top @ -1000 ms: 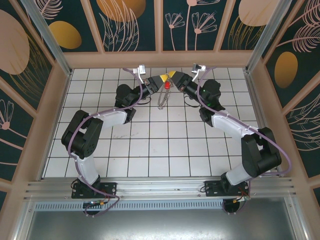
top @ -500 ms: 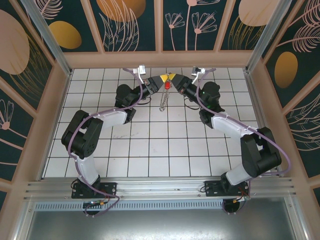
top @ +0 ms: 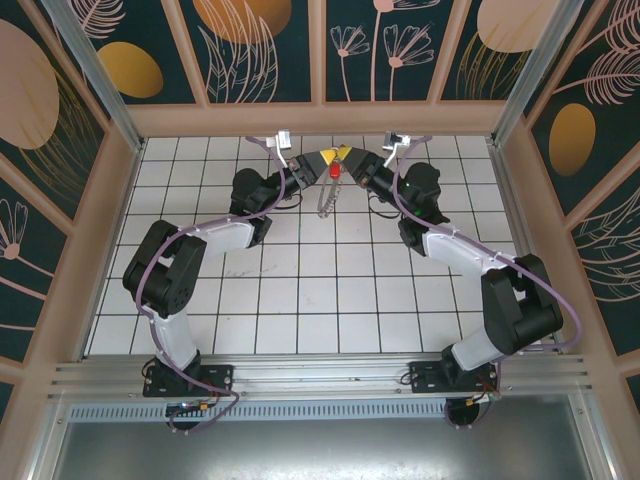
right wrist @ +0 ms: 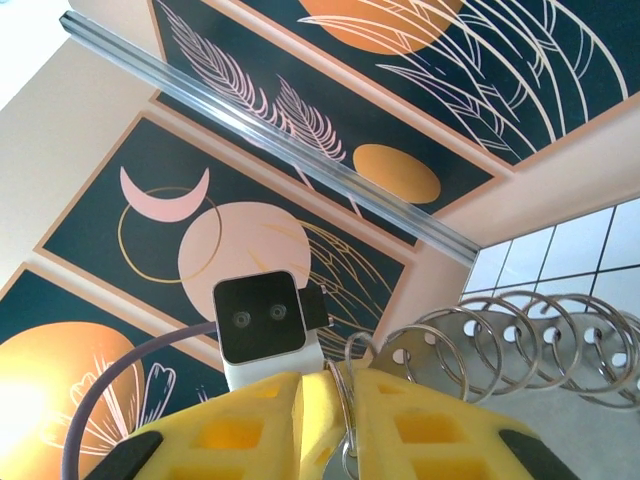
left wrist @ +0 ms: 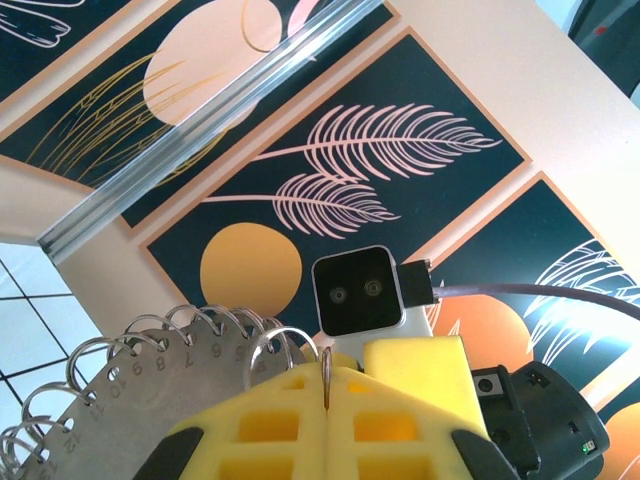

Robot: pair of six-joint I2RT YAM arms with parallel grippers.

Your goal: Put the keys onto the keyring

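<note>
Handling the keyring (top: 323,200) means dealing with something light but floppy: thin, springy wire loops fringe a stiff numbered plate (left wrist: 150,385), all slick metal that will swing and twist, so take it by a single loop close to the plate. Your left gripper (left wrist: 327,372) is fully closed on one such loop, holding the keyring up over the far tabletop (top: 300,290). Your right gripper (right wrist: 338,388) has narrowed to a slit around another thin ring; you cannot tell whether it pinches. The key (top: 333,171), tiny and red-headed, sits just below where the grippers meet. Its blade is too small to make out, and the yellow fingers (right wrist: 400,425) hide whether it is threaded.
</note>
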